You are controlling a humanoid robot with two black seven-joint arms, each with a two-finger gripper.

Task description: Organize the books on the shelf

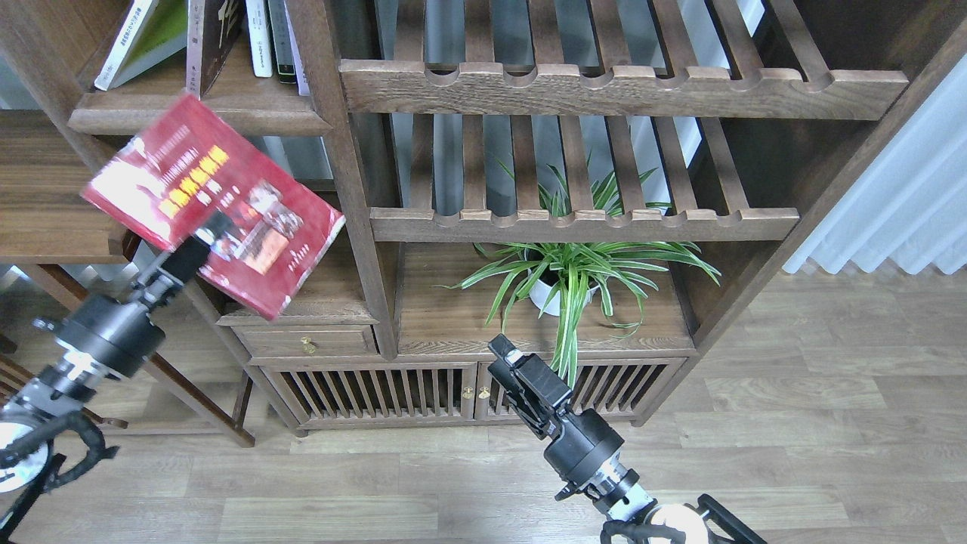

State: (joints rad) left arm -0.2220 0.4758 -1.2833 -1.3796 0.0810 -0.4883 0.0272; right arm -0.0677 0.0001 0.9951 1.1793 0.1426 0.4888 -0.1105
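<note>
My left gripper (215, 227) is shut on the red book (215, 200), gripping its lower edge and holding it tilted in the air just below the shelf (200, 119) at the upper left. On that shelf the yellow-green and white book (143, 38) leans to the right and the dark maroon book (210, 41) stands beside it. My right gripper (505, 359) is low in the middle, in front of the cabinet, with nothing in it; its fingers show end-on, so open or shut is unclear.
Several thin books (273, 38) stand at the shelf's right end against the post (340, 151). Two slatted racks (619, 83) fill the right bay. A potted spider plant (566, 279) sits on the cabinet top (453, 325), near my right gripper. Curtains (906, 211) hang at right.
</note>
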